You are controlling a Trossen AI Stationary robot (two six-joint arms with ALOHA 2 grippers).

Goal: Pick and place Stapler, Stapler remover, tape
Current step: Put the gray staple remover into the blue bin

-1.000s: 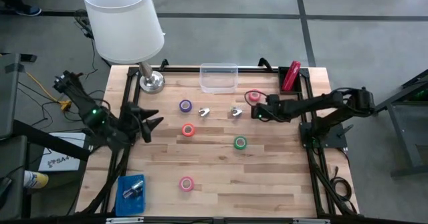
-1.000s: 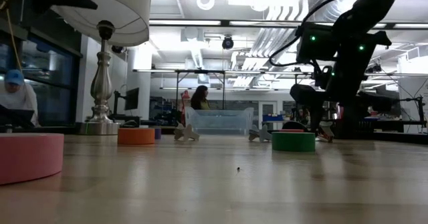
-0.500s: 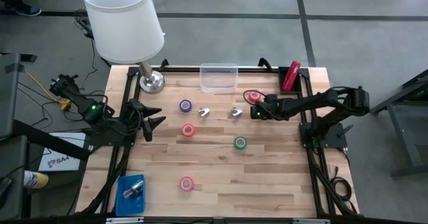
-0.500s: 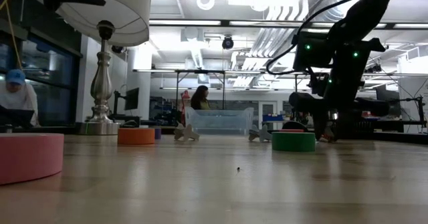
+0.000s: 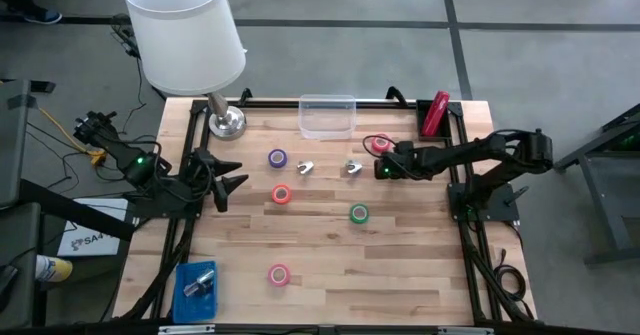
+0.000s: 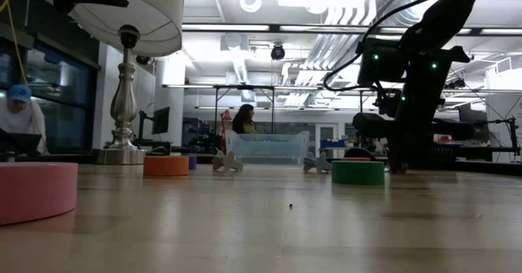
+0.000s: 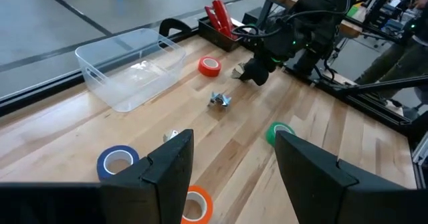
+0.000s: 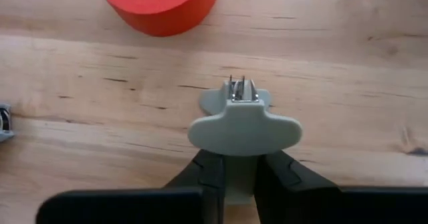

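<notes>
My right gripper (image 5: 381, 166) is at the table's far right, shut on a grey claw-shaped staple remover (image 8: 242, 127). A red tape roll (image 5: 379, 143) lies just beyond it. Two more removers (image 5: 306, 167) (image 5: 352, 167) lie toward the middle. The purple (image 5: 277, 158), orange-red (image 5: 281, 194), green (image 5: 359, 213) and pink (image 5: 278, 273) tape rolls lie flat on the wood. The red stapler (image 5: 435, 113) stands in a dark holder at the far right corner. My left gripper (image 5: 232, 180) hangs open at the left edge, holding nothing. My right gripper pinches the staple remover's narrow rear part (image 8: 239, 169) between its two fingers. The wide grey wings (image 8: 244, 132) and the metal claws stick out past the fingertips. The fingers come slanting down from the table's right side. The remover sits low on the wood (image 8: 334, 83).
A clear plastic box (image 5: 327, 116) stands at the far middle. A lamp with a white shade (image 5: 185, 35) and a metal foot (image 5: 227, 122) takes up the far left corner. A blue object (image 5: 195, 283) lies at the near left corner. Bare wood lies near the front edge.
My right gripper has shut its fingers on the staple remover without leaving its place beside the red tape roll. The remover stays on the wood.
</notes>
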